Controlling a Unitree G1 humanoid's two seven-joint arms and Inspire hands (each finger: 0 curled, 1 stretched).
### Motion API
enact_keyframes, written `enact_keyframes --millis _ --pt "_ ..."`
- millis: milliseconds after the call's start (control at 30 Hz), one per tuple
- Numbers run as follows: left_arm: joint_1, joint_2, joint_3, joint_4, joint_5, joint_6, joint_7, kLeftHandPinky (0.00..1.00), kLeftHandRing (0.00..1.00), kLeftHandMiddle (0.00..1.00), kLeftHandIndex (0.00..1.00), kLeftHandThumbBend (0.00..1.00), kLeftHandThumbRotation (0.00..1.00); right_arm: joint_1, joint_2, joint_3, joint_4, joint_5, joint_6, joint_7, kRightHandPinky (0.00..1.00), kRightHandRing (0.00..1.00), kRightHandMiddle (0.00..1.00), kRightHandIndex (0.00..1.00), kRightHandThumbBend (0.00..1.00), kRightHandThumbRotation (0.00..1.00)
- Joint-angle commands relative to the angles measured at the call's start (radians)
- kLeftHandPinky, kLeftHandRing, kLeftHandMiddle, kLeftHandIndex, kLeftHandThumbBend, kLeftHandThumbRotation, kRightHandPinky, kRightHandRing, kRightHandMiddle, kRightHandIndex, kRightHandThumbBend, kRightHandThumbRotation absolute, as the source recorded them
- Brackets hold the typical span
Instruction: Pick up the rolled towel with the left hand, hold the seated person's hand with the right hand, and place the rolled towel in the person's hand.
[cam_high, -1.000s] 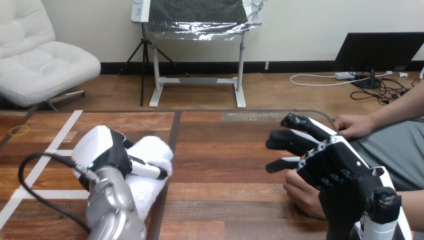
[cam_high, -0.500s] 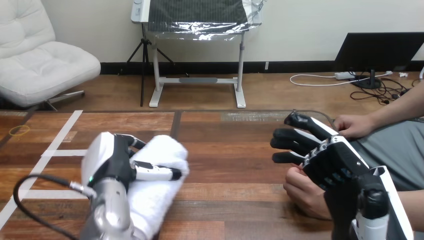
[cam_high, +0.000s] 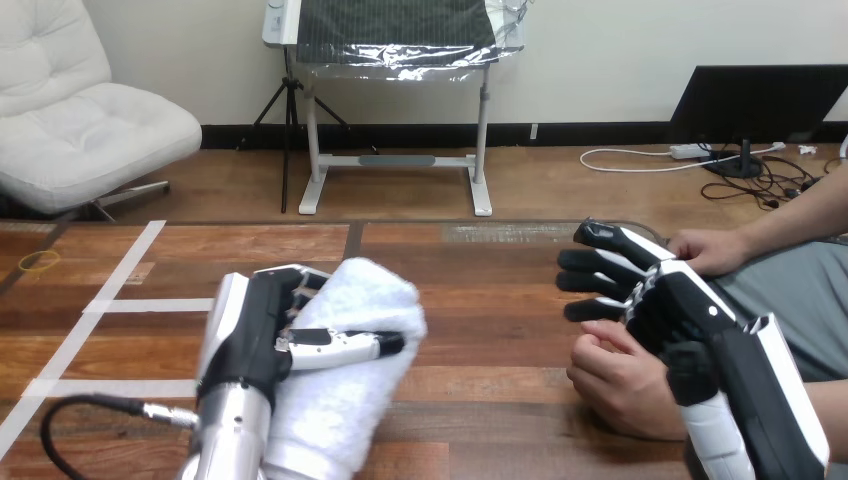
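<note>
The rolled towel (cam_high: 365, 300) sits in the left robot hand (cam_high: 255, 335) over the near left of the counter (cam_high: 480, 290), with the thumb clamped across its front and the fingers curled over its far side. The towel is white, fluffy and thickly rolled. At the near right, the right robot hand (cam_high: 680, 310) hovers over the person's hand (cam_high: 620, 385), its fingers straight and spread, pointing left.
</note>
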Motion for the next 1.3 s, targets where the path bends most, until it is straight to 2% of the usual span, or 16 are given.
enact_keyframes --millis 0,200,267,367,500,567,767,933,1267 --pt "-0.051 -0.072 0.110 -0.203 -0.143 -0.356 0.085 0.28 0.34 0.39 0.41 0.66 0.00 -0.184 -0.052 -0.094 0.019 -0.067 0.024 -0.031 0.70 0.78 0.80 0.83 0.76 0.88" --pt "-0.043 -0.092 0.122 -0.187 -0.195 -0.469 0.096 0.27 0.33 0.38 0.40 0.62 0.00 -0.230 -0.101 -0.123 0.057 -0.087 0.013 -0.015 0.75 0.81 0.82 0.84 0.75 0.80" --pt "-0.043 -0.098 0.123 -0.185 -0.202 -0.490 0.102 0.25 0.32 0.38 0.40 0.60 0.00 -0.240 -0.113 -0.131 0.065 -0.098 0.015 -0.014 0.76 0.83 0.84 0.85 0.77 0.76" --pt "-0.044 -0.107 0.129 -0.173 -0.225 -0.540 0.106 0.24 0.31 0.37 0.40 0.58 0.00 -0.255 -0.133 -0.146 0.071 -0.128 0.030 -0.020 0.77 0.83 0.84 0.85 0.79 0.73" --pt "-0.048 -0.126 0.137 -0.159 -0.257 -0.604 0.113 0.22 0.29 0.36 0.39 0.57 0.00 -0.272 -0.164 -0.163 0.079 -0.134 0.065 -0.013 0.78 0.84 0.86 0.86 0.84 0.68" --pt "-0.049 -0.131 0.138 -0.155 -0.262 -0.620 0.119 0.21 0.28 0.35 0.39 0.56 0.00 -0.278 -0.175 -0.168 0.082 -0.131 0.079 -0.009 0.78 0.85 0.86 0.86 0.88 0.63" --pt "-0.052 -0.163 0.144 -0.153 -0.312 -0.659 0.127 0.19 0.26 0.34 0.39 0.54 0.00 -0.295 -0.224 -0.195 0.091 -0.168 0.119 -0.007 0.77 0.84 0.88 0.87 0.96 0.56" --pt "-0.056 -0.180 0.145 -0.150 -0.370 -0.687 0.116 0.19 0.26 0.33 0.38 0.51 0.00 -0.301 -0.265 -0.216 0.086 -0.183 0.168 0.006 0.76 0.85 0.89 0.87 0.99 0.52" --pt "-0.065 -0.189 0.144 -0.138 -0.438 -0.724 0.105 0.19 0.26 0.33 0.37 0.45 0.00 -0.323 -0.336 -0.247 0.098 -0.185 0.217 0.041 0.77 0.89 0.90 0.87 1.00 0.45"
